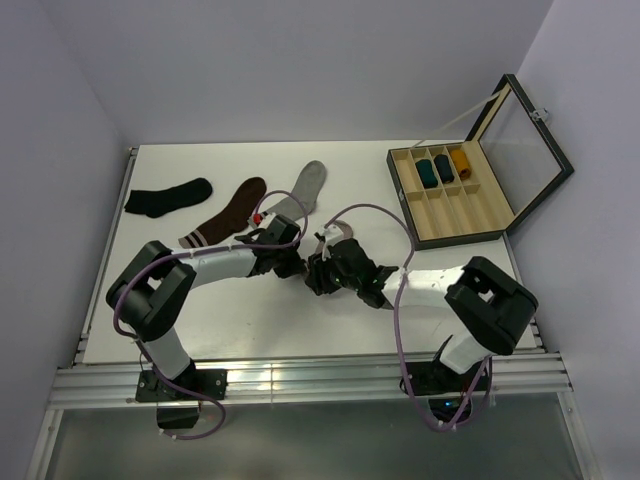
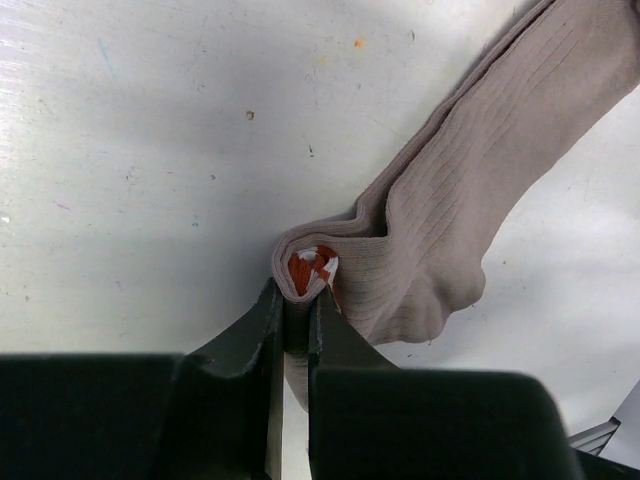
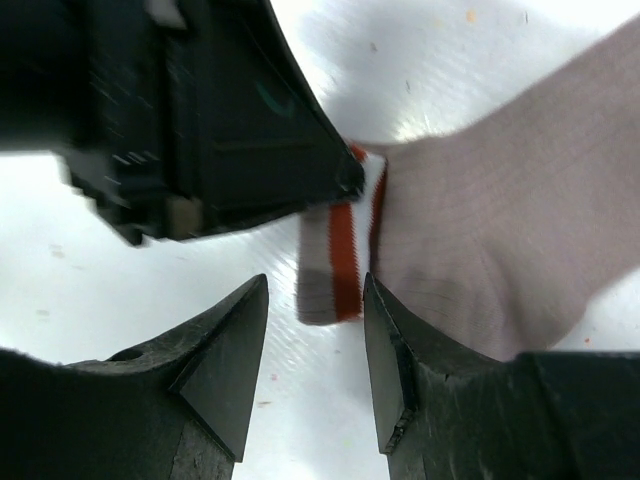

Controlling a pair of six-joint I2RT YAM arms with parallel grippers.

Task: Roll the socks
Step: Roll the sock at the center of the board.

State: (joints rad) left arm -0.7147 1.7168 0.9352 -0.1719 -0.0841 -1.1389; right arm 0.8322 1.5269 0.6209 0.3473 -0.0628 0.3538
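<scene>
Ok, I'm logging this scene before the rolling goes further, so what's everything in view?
dusty pink sock: one seen, red-and-white striped cuff, mid-table; whether a second lies under it cannot be told
brown sock: one, dark brown with a pale striped cuff, left of the pink one
black sock: one, plain black, far left
wooden box: one, pale wood, glass lid open, far right
rolled socks: three, dark green, dark teal, orange, in the box's far compartments
table: one, white
left gripper: black, shut on the dusty pink sock at its cuff
right gripper: black, open, fingers either side of the cuff's end
</scene>
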